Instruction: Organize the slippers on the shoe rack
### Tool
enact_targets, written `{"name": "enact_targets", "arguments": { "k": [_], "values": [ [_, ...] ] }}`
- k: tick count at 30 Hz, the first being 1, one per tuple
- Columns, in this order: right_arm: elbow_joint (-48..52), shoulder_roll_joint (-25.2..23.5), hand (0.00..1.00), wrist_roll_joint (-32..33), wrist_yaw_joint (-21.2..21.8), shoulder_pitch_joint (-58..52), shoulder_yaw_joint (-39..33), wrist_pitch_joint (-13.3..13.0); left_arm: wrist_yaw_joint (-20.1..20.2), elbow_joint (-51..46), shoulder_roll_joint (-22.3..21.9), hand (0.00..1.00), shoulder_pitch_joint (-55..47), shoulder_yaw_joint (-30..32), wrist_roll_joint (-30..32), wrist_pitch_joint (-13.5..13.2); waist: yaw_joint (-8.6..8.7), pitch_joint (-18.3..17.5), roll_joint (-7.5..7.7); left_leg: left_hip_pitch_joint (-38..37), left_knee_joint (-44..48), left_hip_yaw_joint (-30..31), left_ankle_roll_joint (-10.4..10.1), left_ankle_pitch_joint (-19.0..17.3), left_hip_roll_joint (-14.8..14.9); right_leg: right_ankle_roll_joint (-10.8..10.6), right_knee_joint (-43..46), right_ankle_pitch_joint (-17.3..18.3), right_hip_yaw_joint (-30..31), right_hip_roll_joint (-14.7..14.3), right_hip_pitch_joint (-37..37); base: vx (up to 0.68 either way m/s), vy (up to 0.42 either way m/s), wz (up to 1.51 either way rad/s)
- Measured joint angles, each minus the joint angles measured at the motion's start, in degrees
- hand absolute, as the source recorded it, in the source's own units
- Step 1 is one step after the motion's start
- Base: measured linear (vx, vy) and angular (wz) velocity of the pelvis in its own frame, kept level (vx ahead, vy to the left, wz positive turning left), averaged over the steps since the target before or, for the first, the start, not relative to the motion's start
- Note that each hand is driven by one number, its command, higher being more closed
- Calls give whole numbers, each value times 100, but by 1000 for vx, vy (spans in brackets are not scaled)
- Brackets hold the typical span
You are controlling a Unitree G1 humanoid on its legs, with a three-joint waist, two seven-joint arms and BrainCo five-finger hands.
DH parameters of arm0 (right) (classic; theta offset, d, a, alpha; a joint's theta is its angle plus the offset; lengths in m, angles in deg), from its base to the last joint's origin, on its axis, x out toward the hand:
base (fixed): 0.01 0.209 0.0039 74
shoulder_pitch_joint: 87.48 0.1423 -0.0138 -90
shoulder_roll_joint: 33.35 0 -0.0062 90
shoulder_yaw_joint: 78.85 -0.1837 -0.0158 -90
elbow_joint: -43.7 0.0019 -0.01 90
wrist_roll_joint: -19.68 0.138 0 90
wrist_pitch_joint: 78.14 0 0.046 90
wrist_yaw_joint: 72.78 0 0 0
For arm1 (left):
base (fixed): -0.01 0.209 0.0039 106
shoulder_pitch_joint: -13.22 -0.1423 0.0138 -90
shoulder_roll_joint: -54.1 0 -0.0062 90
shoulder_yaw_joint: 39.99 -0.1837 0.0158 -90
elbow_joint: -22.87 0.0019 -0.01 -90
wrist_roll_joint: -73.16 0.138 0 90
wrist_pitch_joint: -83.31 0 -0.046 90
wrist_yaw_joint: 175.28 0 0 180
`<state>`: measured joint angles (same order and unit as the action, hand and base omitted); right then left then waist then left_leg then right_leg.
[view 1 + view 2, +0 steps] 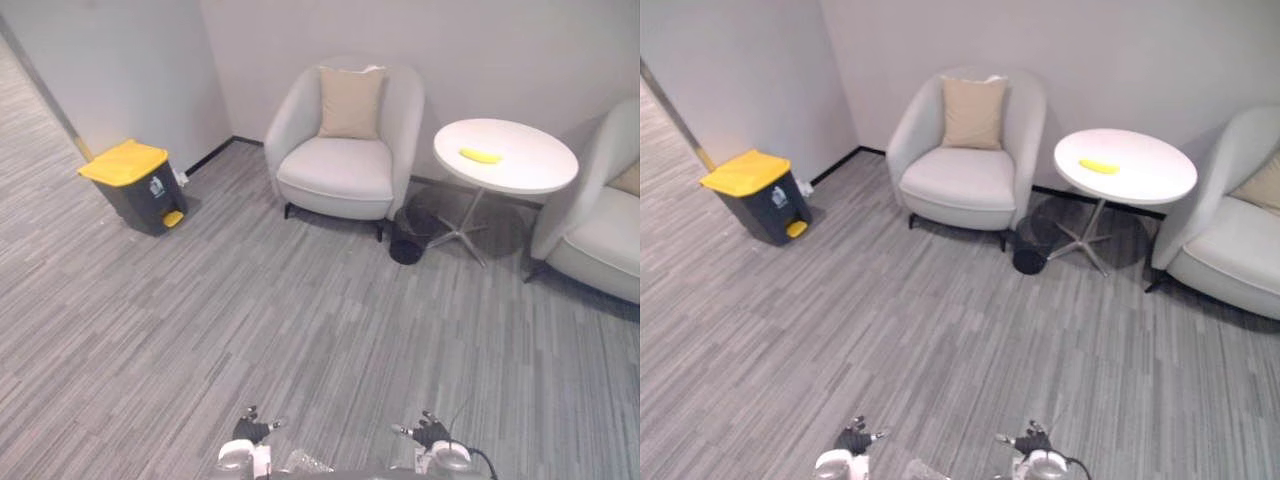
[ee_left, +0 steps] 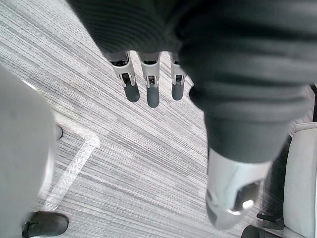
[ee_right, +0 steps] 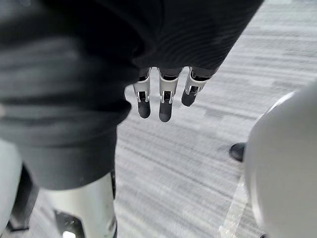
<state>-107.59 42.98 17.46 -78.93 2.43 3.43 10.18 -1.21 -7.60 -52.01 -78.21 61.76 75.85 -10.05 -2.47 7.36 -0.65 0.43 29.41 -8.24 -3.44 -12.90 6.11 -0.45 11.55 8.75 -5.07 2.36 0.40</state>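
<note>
My left hand (image 1: 252, 429) hangs low at the bottom edge of the eye views, left of centre, over grey striped carpet. Its fingers (image 2: 147, 85) are straight and hold nothing, and the thumb (image 2: 233, 193) stands apart from them. My right hand (image 1: 431, 431) hangs at the same height, right of centre. Its fingers (image 3: 165, 99) are also straight and empty above the carpet.
A dark bin with a yellow lid (image 1: 135, 183) stands by the left wall. A pale armchair (image 1: 345, 160) with a beige cushion sits against the far wall. Right of it are a round white table (image 1: 520, 165) bearing a yellow thing (image 1: 480, 155), a small black basket (image 1: 407, 243) and a second armchair (image 1: 600, 225).
</note>
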Motion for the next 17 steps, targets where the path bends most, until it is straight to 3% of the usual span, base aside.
{"name": "enact_targets", "arguments": {
  "k": [2,6,9,12,17],
  "values": [
    [24,25,0,10,-20,-16,-6,7,-7,-43,1,0,-128,94,-2,1,-69,-6,-37,274,466,355,105,-209,-6,5,10,-26,395,-120,-53,-13,83,-118],
    [344,-4,0,10,-29,-203,4,11,-30,-164,-30,0,-210,171,-42,-3,-76,-92,-149,131,-894,1021,14,-560,-109,-87,-133,-176,963,-418,-352,12,142,-95],
    [388,-6,0,9,-24,-283,-9,56,-87,-146,37,0,-197,215,-57,21,-86,-121,16,-124,-1240,501,140,-369,-187,-148,44,-193,977,-234,-360,139,111,-71],
    [408,14,0,7,-10,-358,13,57,-97,-15,23,0,-226,72,-37,63,-46,-249,-38,-513,-1525,260,147,-365,-242,-159,-51,-190,1035,-235,-234,196,108,-54],
    [378,55,0,9,0,-422,-82,54,-96,96,-59,0,-64,6,-21,104,-9,-399,-112,-557,-1522,425,222,-206,-430,-161,-110,-192,1005,-106,-205,168,60,-14]
  ]
}}
